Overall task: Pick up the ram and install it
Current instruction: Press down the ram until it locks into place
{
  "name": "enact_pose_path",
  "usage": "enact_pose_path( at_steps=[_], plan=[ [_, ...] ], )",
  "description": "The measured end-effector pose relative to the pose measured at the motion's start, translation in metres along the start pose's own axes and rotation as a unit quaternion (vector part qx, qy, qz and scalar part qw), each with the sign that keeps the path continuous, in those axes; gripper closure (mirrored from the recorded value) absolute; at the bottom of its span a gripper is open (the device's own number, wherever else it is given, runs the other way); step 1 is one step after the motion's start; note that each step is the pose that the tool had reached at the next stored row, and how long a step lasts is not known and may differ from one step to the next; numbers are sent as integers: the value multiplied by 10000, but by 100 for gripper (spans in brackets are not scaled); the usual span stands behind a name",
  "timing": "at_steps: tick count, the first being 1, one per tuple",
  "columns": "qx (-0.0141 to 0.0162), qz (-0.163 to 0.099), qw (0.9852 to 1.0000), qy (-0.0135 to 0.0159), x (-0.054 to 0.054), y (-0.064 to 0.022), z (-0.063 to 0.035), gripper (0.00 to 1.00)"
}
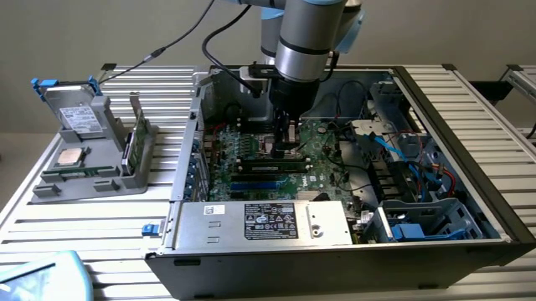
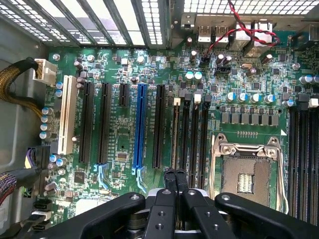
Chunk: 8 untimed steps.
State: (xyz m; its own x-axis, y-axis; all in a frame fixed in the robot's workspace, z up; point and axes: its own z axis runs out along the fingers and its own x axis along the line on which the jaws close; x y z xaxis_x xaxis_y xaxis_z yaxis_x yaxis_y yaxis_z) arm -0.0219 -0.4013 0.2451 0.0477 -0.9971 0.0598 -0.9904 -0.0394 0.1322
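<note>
- The arm (image 1: 302,37) hangs inside the open computer case (image 1: 469,188), jaws pressed shut with nothing between them, just above the motherboard (image 2: 119,149)
- The ram (image 1: 138,149) appears to stand on edge in the grey holder (image 1: 92,188) on the desk (image 1: 100,219), well apart from the jaws; upright, probably so its top edge is free to pinch
- One similar green stick (image 1: 272,167) looks seated in a slot beneath the jaws
- Count: two green sticks, one silver processor chip (image 1: 70,157), one hard drive (image 1: 80,116)
</note>
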Motion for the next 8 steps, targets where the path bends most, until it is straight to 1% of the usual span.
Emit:
enact_pose_path(
  at_steps=[3, 5, 8],
  plan=[
    [0, 13, 10000, -3, -4, -1, 1, 90],
    [-4, 70, 10000, -10, -4, 0, -1, 90],
    [-16, 265, 9996, -34, -4, 0, -3, 90]
  ],
)
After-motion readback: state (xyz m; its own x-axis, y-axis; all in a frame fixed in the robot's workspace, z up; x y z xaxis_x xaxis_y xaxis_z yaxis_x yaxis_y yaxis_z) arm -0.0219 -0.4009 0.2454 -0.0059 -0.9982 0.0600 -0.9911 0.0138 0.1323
